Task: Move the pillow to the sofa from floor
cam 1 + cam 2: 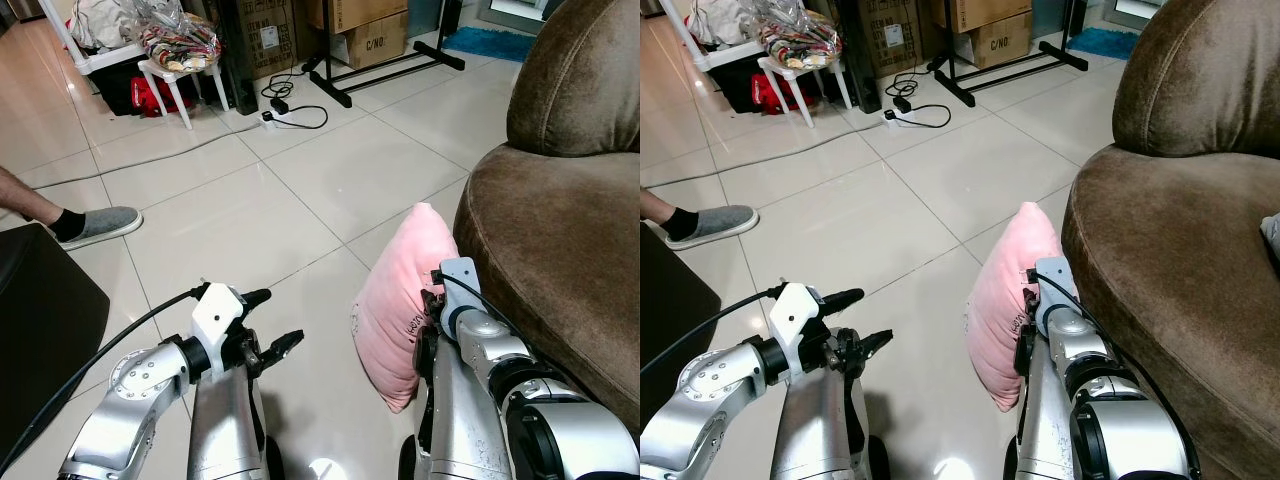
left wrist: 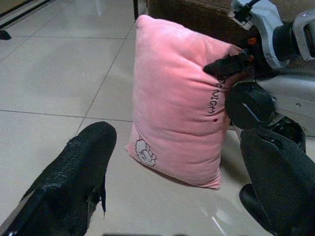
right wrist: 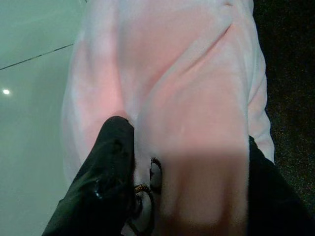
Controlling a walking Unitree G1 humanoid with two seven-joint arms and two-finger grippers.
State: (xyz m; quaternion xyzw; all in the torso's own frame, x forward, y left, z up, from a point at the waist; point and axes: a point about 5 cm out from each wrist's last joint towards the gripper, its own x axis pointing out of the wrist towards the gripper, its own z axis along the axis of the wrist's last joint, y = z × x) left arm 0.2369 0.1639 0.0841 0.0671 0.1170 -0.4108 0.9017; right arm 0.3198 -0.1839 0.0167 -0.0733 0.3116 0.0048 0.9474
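A pink pillow (image 1: 398, 290) stands on edge on the tiled floor, leaning against the front of the brown sofa (image 1: 560, 230). My right gripper (image 1: 432, 300) sits at the pillow's sofa-side edge. In the right wrist view the pillow (image 3: 172, 73) lies between its two black fingers (image 3: 108, 172), which press on the fabric. My left gripper (image 1: 278, 317) hovers open above the floor, left of the pillow and apart from it. The left wrist view looks at the pillow's face (image 2: 172, 108).
A person's foot in a grey shoe (image 1: 95, 225) rests on the floor at the left, above a dark object (image 1: 40, 320). Farther back are a white stool with bags (image 1: 175, 60), a power strip with cables (image 1: 280, 105) and a black rack base (image 1: 390, 70).
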